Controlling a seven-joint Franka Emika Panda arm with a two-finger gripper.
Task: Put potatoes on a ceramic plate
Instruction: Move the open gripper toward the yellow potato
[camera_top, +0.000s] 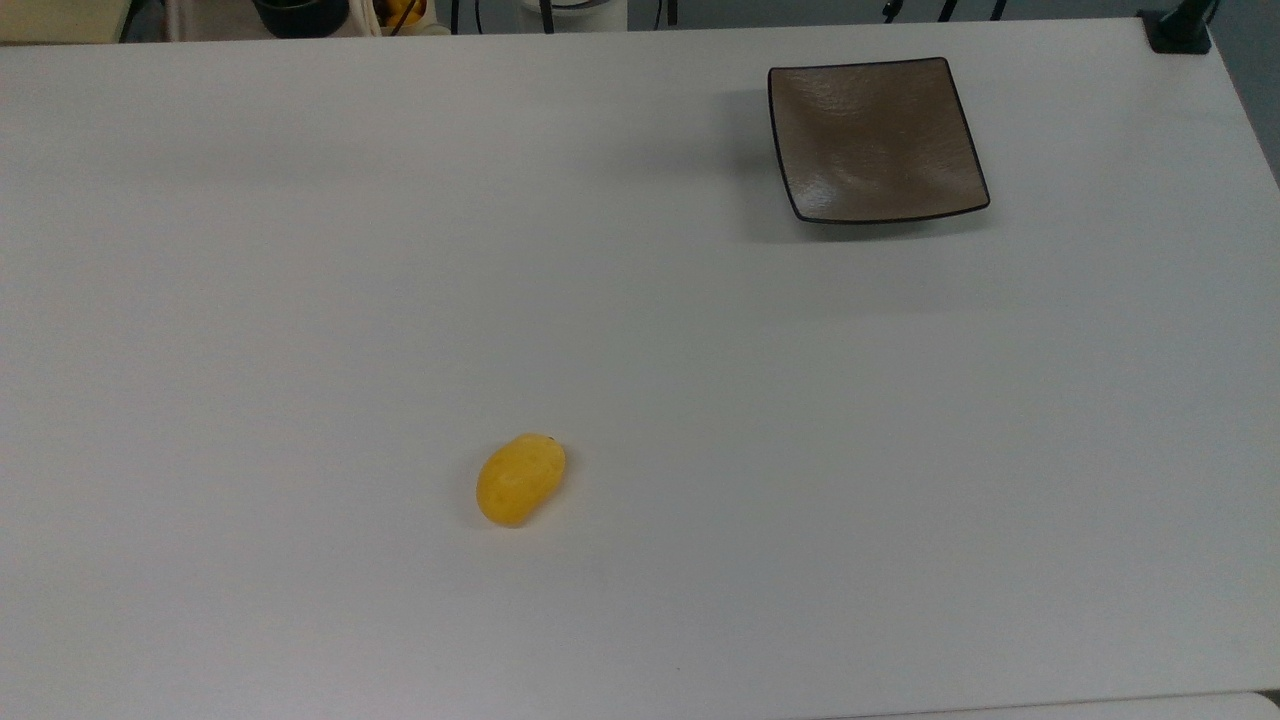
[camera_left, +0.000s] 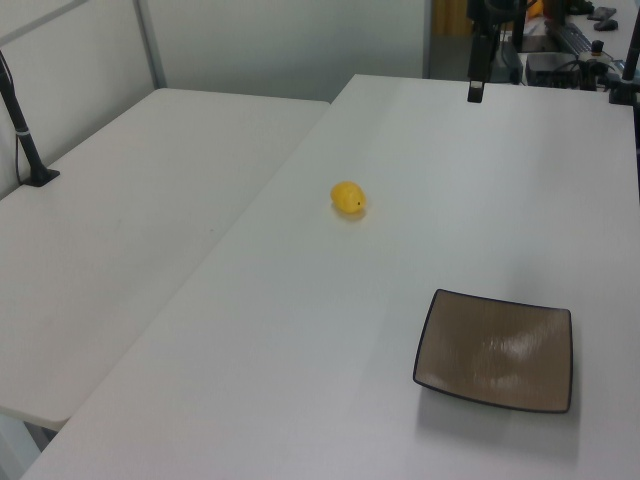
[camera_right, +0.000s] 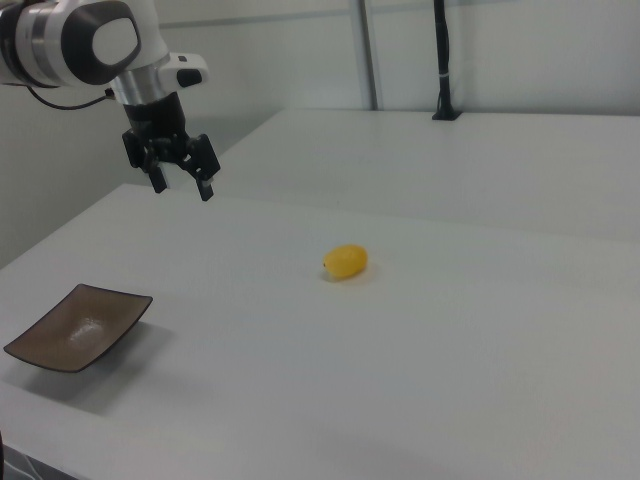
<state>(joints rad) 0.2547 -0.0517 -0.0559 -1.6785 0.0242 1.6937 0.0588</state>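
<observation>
Potato (camera_top: 520, 480) lies on the white tabletop (camera_top: 300, 300), long axis running diagonally in the top view, lower-left to upper-right, dark-spotted end up-right. Square ceramic plate (camera_top: 875, 138) sits well apart, bare. Tool (camera_right: 180, 178) hangs above the tabletop, fingers spread, holding nothing.
</observation>
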